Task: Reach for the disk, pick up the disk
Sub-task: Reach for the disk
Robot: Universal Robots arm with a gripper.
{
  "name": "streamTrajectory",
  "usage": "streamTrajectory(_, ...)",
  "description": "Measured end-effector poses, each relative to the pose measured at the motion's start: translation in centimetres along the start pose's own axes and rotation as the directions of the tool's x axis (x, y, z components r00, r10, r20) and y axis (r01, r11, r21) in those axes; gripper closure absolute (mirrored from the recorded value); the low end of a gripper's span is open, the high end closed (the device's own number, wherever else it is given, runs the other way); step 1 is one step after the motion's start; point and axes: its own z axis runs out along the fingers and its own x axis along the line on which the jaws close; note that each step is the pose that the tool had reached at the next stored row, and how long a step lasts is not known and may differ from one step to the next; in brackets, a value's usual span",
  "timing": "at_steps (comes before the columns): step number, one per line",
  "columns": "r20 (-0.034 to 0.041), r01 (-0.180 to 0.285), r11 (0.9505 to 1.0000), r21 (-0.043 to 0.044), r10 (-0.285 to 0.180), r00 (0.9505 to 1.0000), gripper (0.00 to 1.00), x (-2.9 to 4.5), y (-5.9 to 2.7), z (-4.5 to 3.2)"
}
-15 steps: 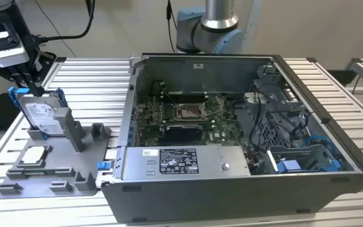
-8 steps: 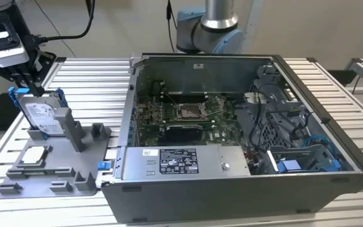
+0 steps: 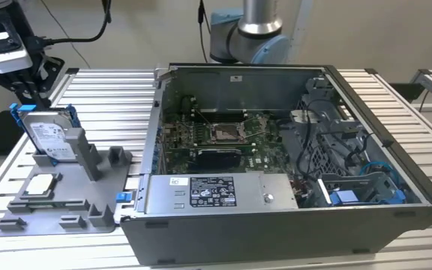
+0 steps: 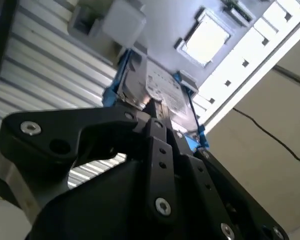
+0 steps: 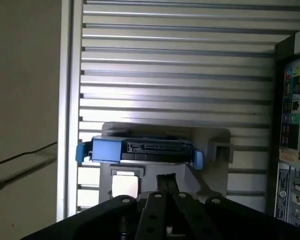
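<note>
The disk [image 3: 51,135] stands on edge in a slot of a grey holder [image 3: 66,197] at the exterior view's left. It is a silver drive with a white label and a blue frame. My gripper [image 3: 37,100] hangs just above its upper edge, fingers drawn together with nothing between them. In the first wrist view the disk [image 5: 150,148] shows its blue-capped top edge just past the gripper [image 5: 166,179]. In the second wrist view the disk's label face [image 4: 165,92] lies close beyond the gripper [image 4: 149,107].
A small square silver chip [image 3: 40,184] lies on the holder in front of the disk. An open computer case [image 3: 276,236] takes up the middle and right of the slatted metal table [image 3: 111,101]. The arm's base [image 3: 250,34] stands behind the case.
</note>
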Motion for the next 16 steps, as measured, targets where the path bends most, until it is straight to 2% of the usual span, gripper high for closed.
streamTrajectory(6,-0.0002,0.000,1.0000,0.0001,0.000,1.0000,1.00,2.69,0.55,0.11)
streamTrajectory(8,0.0000,0.000,1.0000,0.0000,0.000,1.0000,1.00,3.30,0.85,0.16)
streamTrajectory(14,0.0000,0.002,1.0000,0.0000,-0.002,1.0000,1.00,3.80,2.47,0.38)
streamTrajectory(16,0.0000,0.002,1.0000,0.0000,-0.002,1.0000,1.00,3.85,2.64,0.43)
